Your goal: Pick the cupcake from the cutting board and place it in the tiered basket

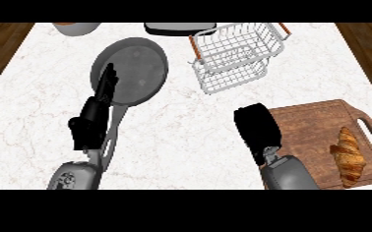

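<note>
My right hand [257, 128] is at the left edge of the wooden cutting board [309, 123], its fingers curled downward. The cupcake shows nowhere on the board and is hidden inside that curled hand. The white wire tiered basket [236, 54] stands at the back, beyond the board and a little left of it, well apart from the hand. My left hand [97, 112] rests open at the left, fingers straight and pointing away from me, lying over the pan.
A grey frying pan [134, 71] lies left of the basket, its handle [109, 145] running toward me. A croissant [349, 155] lies on the board's right side. A dark tray [178, 28] and a pot [75, 27] sit at the far edge.
</note>
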`<state>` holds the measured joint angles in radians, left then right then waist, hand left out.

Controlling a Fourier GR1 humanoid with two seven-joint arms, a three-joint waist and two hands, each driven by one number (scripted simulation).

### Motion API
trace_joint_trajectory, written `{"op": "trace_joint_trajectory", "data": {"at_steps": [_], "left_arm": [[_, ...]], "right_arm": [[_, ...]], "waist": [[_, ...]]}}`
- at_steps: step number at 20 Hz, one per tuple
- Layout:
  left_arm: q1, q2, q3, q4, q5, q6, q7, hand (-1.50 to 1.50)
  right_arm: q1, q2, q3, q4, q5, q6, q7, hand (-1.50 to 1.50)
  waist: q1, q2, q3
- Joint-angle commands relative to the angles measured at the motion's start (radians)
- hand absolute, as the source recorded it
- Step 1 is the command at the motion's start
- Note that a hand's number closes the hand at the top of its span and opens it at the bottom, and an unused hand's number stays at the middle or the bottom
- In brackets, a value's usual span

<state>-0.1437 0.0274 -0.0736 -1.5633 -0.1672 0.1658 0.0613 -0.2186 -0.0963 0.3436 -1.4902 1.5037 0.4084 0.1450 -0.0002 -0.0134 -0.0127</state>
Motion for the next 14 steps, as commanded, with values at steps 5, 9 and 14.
{"op": "trace_joint_trajectory", "data": {"at_steps": [5, 9, 14], "left_arm": [[0.000, 0.007, 0.006, 0.007, 0.012, -0.018, -0.012, 0.00], [0.022, -0.026, -0.019, 0.030, -0.029, 0.031, -0.045, 0.00], [0.010, 0.017, 0.025, 0.032, 0.018, -0.019, -0.047, 0.00]], "right_arm": [[-0.137, 0.094, 0.199, -0.291, -0.088, 0.225, 0.499, 1.50], [-0.197, 0.096, 0.175, -0.479, -0.129, 0.307, 0.577, 1.50], [-0.376, 0.096, 0.119, -0.641, -0.301, 0.498, 0.784, 1.50]], "waist": [[0.009, 0.008, 0.012], [0.000, 0.009, 0.012], [0.005, 0.009, 0.011]]}}
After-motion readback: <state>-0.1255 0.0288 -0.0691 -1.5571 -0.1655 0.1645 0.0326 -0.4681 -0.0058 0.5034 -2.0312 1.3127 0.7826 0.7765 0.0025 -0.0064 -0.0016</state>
